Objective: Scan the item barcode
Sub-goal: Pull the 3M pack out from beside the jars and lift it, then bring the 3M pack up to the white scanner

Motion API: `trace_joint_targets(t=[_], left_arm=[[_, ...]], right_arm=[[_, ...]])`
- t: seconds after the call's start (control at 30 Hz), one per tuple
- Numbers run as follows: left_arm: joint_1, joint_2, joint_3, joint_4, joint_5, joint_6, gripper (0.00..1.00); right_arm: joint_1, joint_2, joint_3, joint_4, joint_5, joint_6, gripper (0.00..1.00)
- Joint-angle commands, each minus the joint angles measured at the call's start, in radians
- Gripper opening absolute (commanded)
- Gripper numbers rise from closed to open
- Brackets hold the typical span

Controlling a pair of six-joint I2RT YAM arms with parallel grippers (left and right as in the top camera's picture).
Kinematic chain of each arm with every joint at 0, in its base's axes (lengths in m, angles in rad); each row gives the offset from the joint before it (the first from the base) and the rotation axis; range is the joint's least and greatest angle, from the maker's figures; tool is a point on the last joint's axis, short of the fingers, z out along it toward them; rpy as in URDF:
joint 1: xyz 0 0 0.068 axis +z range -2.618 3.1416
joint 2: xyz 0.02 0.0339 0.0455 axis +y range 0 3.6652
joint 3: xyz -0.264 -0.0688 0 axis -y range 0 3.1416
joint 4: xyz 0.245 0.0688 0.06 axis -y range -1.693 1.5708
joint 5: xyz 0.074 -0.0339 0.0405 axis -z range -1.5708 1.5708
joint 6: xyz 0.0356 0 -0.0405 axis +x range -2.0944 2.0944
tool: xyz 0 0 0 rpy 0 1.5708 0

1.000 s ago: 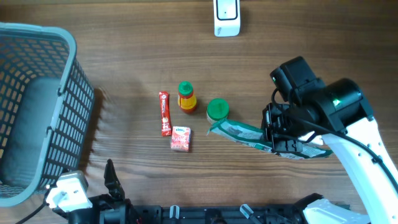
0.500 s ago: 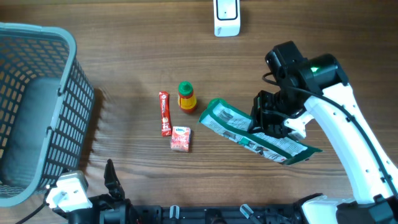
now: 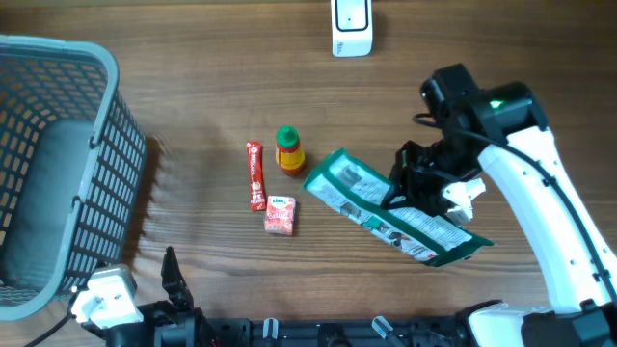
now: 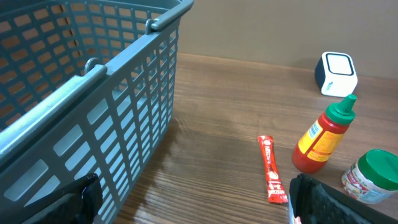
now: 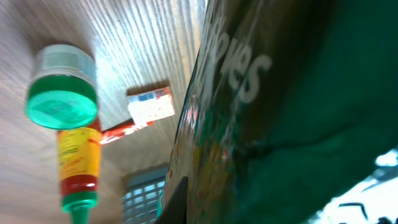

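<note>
Wide wooden table (image 3: 193, 58), big grey basket (image 3: 58, 173) parked on the left edge, and the star of the show, the green pouch (image 3: 366, 198), is up in the air right of centre, slanting from the bottles down toward the near edge. It looks like a light, floppy foil bag: crinkly, glossy, likely slick, and it sags at the free ends, so any printed code may bow or glare. Best hold, I'd say, is a flat pinch near the middle or along a sealed seam, keeping the printed face taut and clear. And that's roughly where the right claw (image 3: 424, 188) has it, fingers squeezed nearly together on the thin film around the pouch's middle; the right wrist view is filled with green packaging. The left claw (image 4: 193, 202) sits low by the basket, spread wide, gripping nothing. The white scanner (image 3: 352, 27) waits at the far edge, well apart from the pouch. Smaller stuff below: green-lidded jar (image 4: 373, 177), sauce bottle (image 3: 288, 149), red sachet stick (image 3: 255, 175), small pink packet (image 3: 281, 215).
</note>
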Motion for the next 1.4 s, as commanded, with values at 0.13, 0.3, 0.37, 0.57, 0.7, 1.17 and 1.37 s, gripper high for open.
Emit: trace_joint_targets(t=[0.13, 0.3, 0.37, 0.57, 0.7, 1.17, 1.37], left_arm=[[0.004, -0.008, 0.001, 0.002, 0.005, -0.006, 1.0], [0.005, -0.008, 0.001, 0.003, 0.005, -0.006, 1.0], [0.005, -0.008, 0.001, 0.002, 0.005, -0.006, 1.0], [0.005, -0.008, 0.001, 0.002, 0.005, -0.006, 1.0], [0.005, -0.008, 0.001, 0.003, 0.005, -0.006, 1.0], [0.005, -0.008, 0.001, 0.002, 0.005, -0.006, 1.0], [0.005, -0.008, 0.001, 0.003, 0.005, -0.006, 1.0]], right_arm=[[-0.07, 0.006, -0.003, -0.005, -0.054, 0.019, 0.05], [-0.07, 0.006, -0.003, -0.005, -0.053, 0.018, 0.04], [-0.07, 0.006, -0.003, -0.005, -0.041, 0.019, 0.04], [-0.093, 0.005, -0.003, 0.038, 0.05, -0.207, 0.04], [-0.169, -0.018, -0.003, 0.104, 0.117, -0.527, 0.04], [-0.174, -0.345, -0.003, 0.625, 0.183, -1.103, 0.04], [-0.174, -0.261, -0.005, 0.737, 0.208, -1.105, 0.05]])
